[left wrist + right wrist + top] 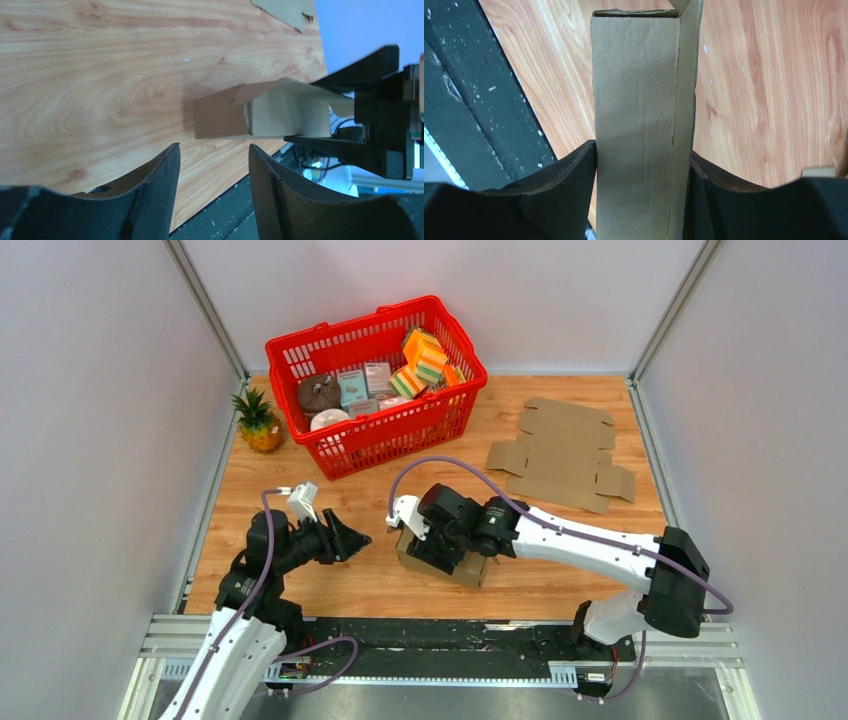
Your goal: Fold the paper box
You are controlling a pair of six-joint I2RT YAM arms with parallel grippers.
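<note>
The brown paper box [440, 558] is held partly folded above the wooden table near the front edge. My right gripper [432, 540] is part open around it, one black finger at each side wall [639, 150]. In the left wrist view the box [260, 116] lies ahead of my left gripper [214, 165], with the right gripper's black fingers [360, 75] round its far end. My left gripper [352, 538] is open, a short way left of the box, with nothing between its fingers.
A flat unfolded cardboard blank [565, 452] lies at the back right. A red basket [376, 380] with sponges and small packs stands at the back, a toy pineapple [258, 422] to its left. The black rail [420, 635] runs along the table's front edge.
</note>
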